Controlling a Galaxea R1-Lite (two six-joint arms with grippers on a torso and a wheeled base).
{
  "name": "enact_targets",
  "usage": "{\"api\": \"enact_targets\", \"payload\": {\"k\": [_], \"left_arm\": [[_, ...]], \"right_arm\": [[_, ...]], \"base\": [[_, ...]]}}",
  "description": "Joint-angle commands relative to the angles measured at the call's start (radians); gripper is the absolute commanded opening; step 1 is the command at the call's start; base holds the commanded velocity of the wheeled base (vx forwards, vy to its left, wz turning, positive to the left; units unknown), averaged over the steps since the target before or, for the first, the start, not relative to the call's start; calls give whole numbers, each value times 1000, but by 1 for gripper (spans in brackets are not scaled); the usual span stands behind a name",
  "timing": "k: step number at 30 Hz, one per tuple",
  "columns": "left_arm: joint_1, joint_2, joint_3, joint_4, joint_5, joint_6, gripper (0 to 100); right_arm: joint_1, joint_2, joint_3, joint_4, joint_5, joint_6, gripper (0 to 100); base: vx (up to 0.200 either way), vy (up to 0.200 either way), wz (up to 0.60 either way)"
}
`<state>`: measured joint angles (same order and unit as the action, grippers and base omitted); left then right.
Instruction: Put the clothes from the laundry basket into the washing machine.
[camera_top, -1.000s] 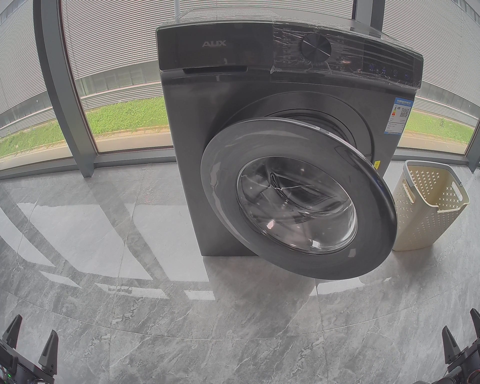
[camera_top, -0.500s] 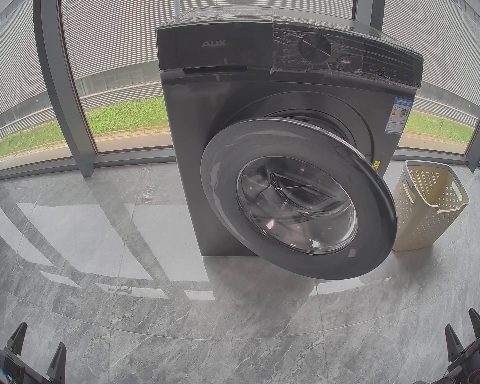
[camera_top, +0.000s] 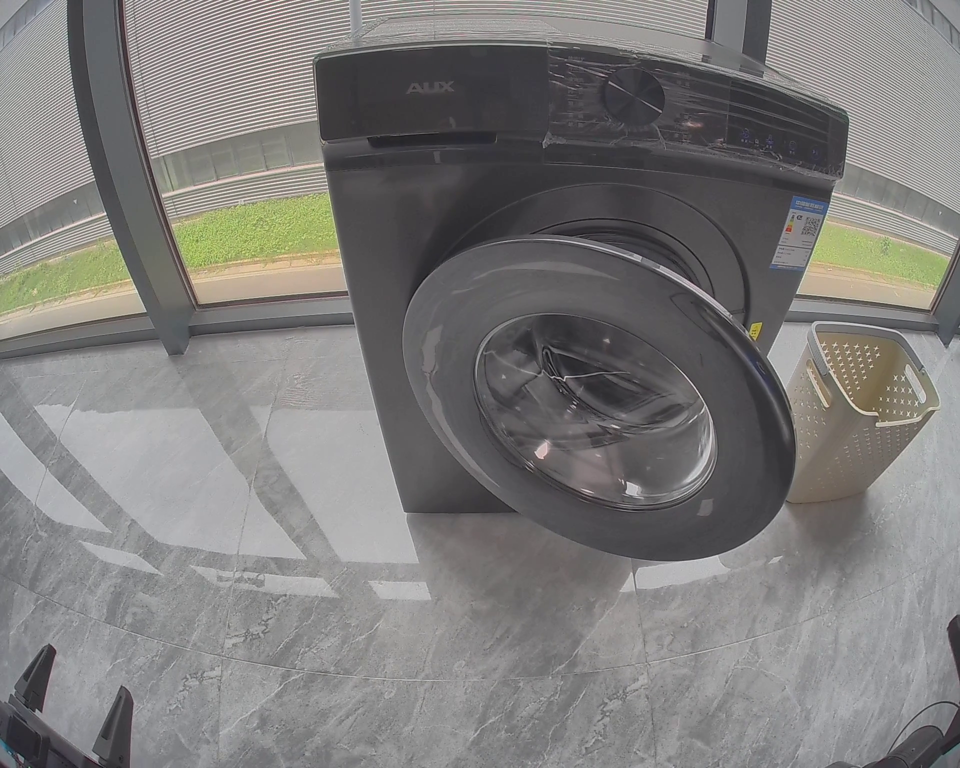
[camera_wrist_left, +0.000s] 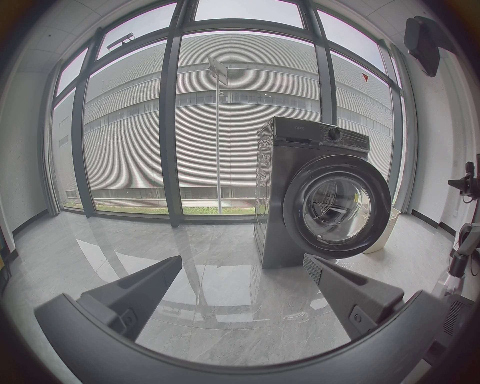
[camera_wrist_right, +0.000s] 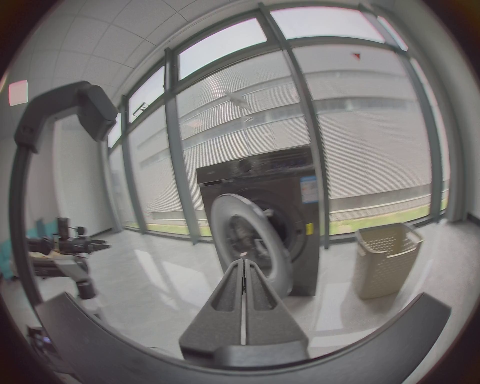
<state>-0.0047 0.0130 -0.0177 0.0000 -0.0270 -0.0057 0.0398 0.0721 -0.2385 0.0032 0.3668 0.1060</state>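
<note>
The dark grey washing machine (camera_top: 560, 200) stands ahead with its round door (camera_top: 600, 400) swung wide open. The cream laundry basket (camera_top: 860, 420) sits on the floor to its right, and no clothes show over the rim. My left gripper (camera_top: 79, 678) is low at the near left, open and holding nothing, far from the machine. In the left wrist view its fingers (camera_wrist_left: 135, 290) spread wide toward the door (camera_wrist_left: 337, 205). My right gripper (camera_wrist_right: 243, 262) is shut on nothing and faces the door (camera_wrist_right: 225, 225), with the basket (camera_wrist_right: 385, 260) off to the side.
Glossy grey tile floor (camera_top: 300, 620) lies open between me and the machine. Tall windows with a grey pillar (camera_top: 130, 180) run behind it. The open door juts out over the floor toward the basket side.
The right gripper has risen and moved right, nearly out of the head view, and its fingers, spread before, are now together. The left gripper sank slightly lower.
</note>
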Motion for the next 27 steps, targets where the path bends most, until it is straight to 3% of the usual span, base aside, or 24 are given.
{"api": "enact_targets", "payload": {"k": [1,6,14,16,20,24,27], "left_arm": [[2,-13,16,0,4,-5,100],[2,-13,16,0,4,-3,100],[2,-13,16,0,2,1,100],[2,-13,16,0,2,1,100],[2,-13,16,0,2,0,100],[2,-13,16,0,2,0,100],[2,-13,16,0,2,-2,100]], "right_arm": [[45,212,71,-29,178,106,0],[54,442,70,-163,227,115,0],[149,698,70,-391,231,124,0],[187,701,70,-384,236,132,0],[288,709,71,-379,230,210,0],[298,721,68,-391,230,242,0],[304,724,70,-388,239,253,0]], "base": [[0,-200,0],[0,-200,0],[0,-150,0],[0,0,0],[0,0,0],[0,0,0],[200,0,0]]}}
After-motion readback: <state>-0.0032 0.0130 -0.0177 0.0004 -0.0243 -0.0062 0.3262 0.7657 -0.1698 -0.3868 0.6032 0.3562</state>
